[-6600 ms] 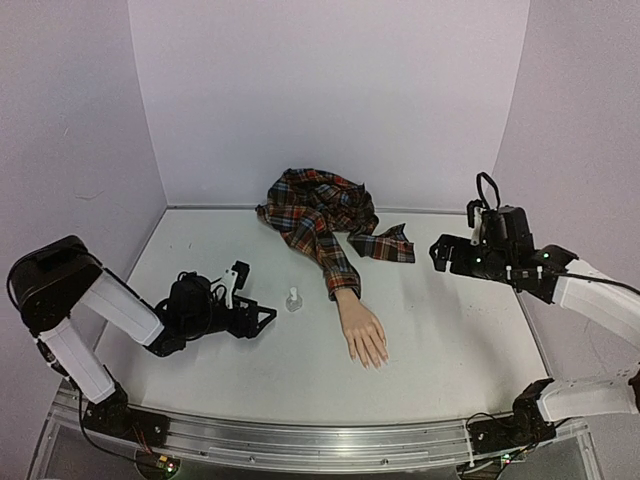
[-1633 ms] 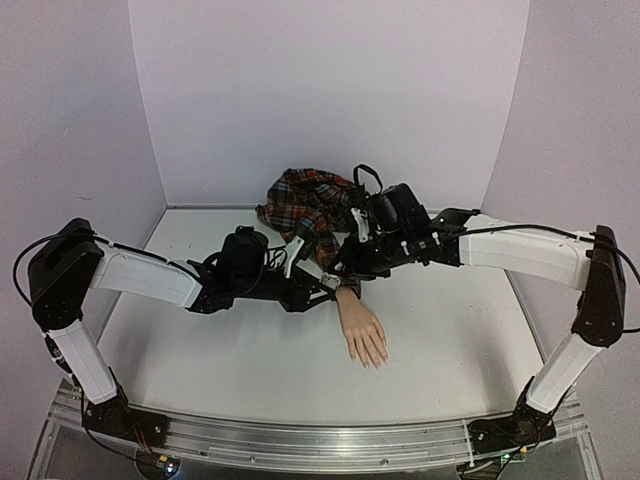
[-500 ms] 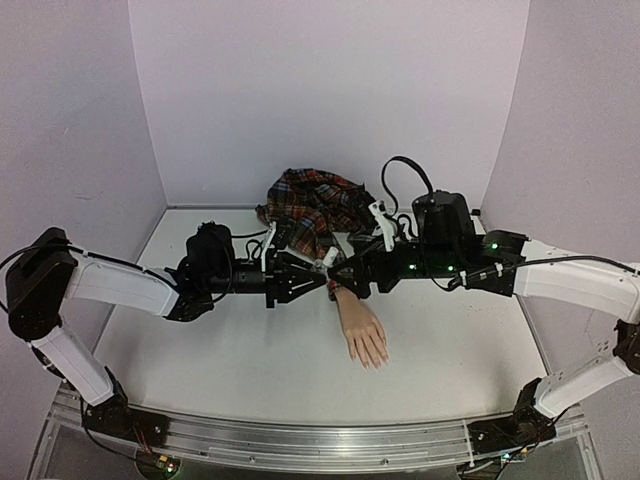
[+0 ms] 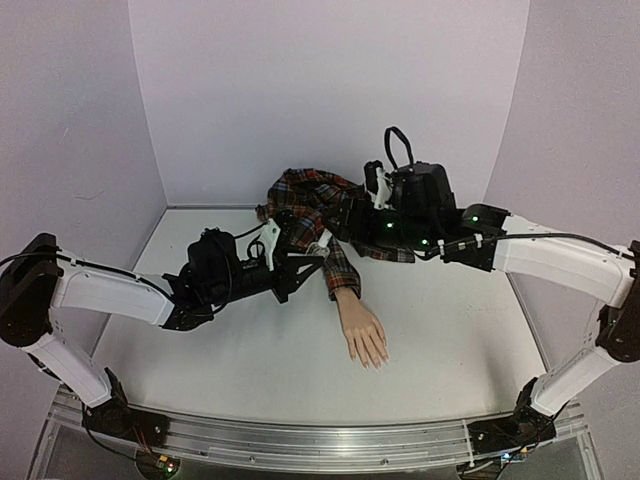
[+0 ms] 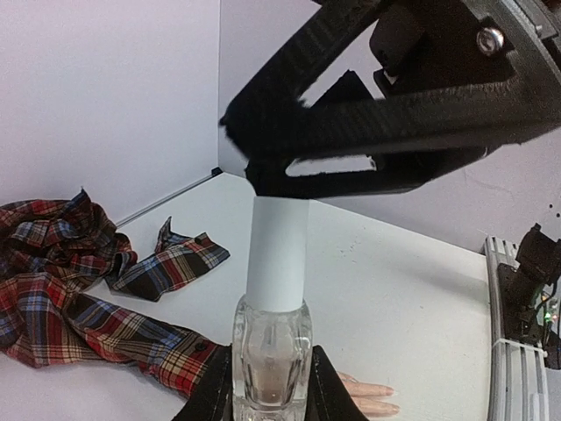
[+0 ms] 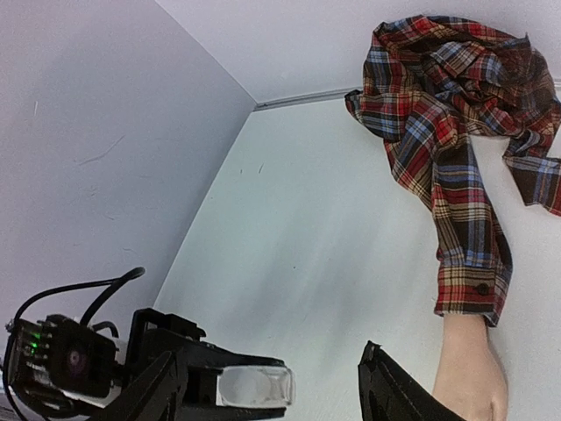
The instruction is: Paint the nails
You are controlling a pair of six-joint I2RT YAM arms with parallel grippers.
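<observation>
Small clear glass bottle (image 5: 272, 355) with white cap pinched in left jaws, right jaws open, pale peach mannequin hand (image 4: 362, 335) flat on tabletop (image 4: 450, 330).

In the top view the nails (image 4: 372, 358) of the mannequin hand (image 4: 362, 333) are too small to be told apart. In the left wrist view only two fingertips (image 5: 368, 391) are seen. The rest is out of view or covered by the dark jaws and the glass bottle (image 5: 272, 355), whose base is cut off by the lower edge. In the right wrist view the hand is cut by the lower edge. Both dark fingers (image 6: 399, 390) of the right claw (image 4: 345, 222) are shown, spread apart, so it is open.
</observation>
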